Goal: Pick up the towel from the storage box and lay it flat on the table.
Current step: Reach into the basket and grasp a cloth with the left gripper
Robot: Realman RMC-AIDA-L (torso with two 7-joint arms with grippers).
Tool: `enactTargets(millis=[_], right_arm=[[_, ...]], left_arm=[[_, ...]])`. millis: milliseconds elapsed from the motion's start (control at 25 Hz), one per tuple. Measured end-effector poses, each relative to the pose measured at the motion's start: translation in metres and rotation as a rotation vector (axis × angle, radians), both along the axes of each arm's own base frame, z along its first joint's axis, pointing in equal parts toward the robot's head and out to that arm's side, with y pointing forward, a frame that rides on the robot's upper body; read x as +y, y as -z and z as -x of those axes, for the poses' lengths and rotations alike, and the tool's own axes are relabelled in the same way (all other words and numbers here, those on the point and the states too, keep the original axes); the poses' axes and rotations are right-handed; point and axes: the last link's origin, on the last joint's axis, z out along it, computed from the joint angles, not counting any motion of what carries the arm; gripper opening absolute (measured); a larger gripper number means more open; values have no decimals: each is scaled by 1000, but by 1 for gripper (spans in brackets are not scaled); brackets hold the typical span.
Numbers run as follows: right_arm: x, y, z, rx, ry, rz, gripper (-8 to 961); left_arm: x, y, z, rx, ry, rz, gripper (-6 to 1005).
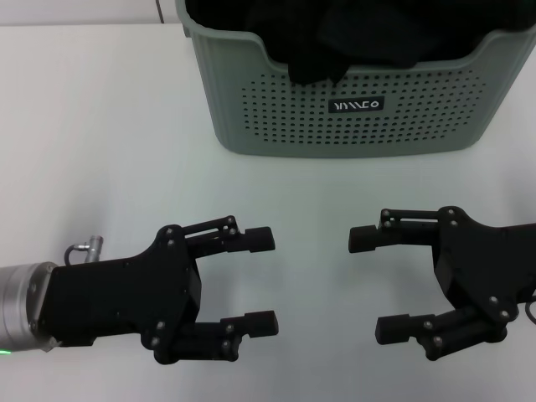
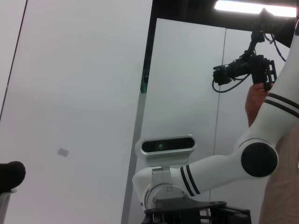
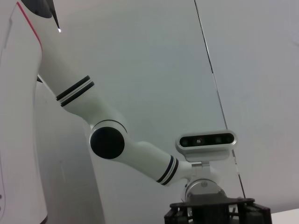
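Nothing is picked up yet, so the step in hand is the reach into the storage box (image 1: 352, 100) for the towel (image 1: 352, 38). To do it well, one gripper should rise over the dipped front rim rather than push at the perforated wall, come down on a raised fold of the cloth, and close on a single bunch near an edge or corner. That way the cloth should hang free when lifted and can be spread without twisting. A lift straight up, high enough for the trailing part to clear the rim, seems wise, since plush cloth may drag on the basket and tip it.

The left gripper (image 1: 260, 280) hovers over the near left part of the counter (image 1: 92, 126), its fingers spread wide and holding nothing. The right gripper (image 1: 377, 283) hovers at the near right, likewise wide and unloaded; the two face each other across a bare gap.

The towel lies crumpled inside the box at the far side, a dark heap spilling slightly over the dipped rim, well apart from both grippers and beyond them.
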Motion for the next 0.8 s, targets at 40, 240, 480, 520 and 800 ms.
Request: enactTargets(millis=[40, 240, 480, 520, 800], right_arm=[[0, 0, 0, 0, 0, -1, 855], [0, 0, 0, 0, 1, 3, 855], [-1, 1, 0, 2, 1, 6, 855], [-2, 0, -1, 5, 3, 6, 855], [-3, -2, -6, 12, 32, -10, 855]], left_arm=[[0, 0, 0, 0, 0, -2, 767], [0, -1, 0, 1, 1, -3, 768], [0, 0, 1, 0, -2, -3, 768], [0, -1, 1, -2, -3, -8, 767], [21, -33, 4, -207, -200, -259, 768]])
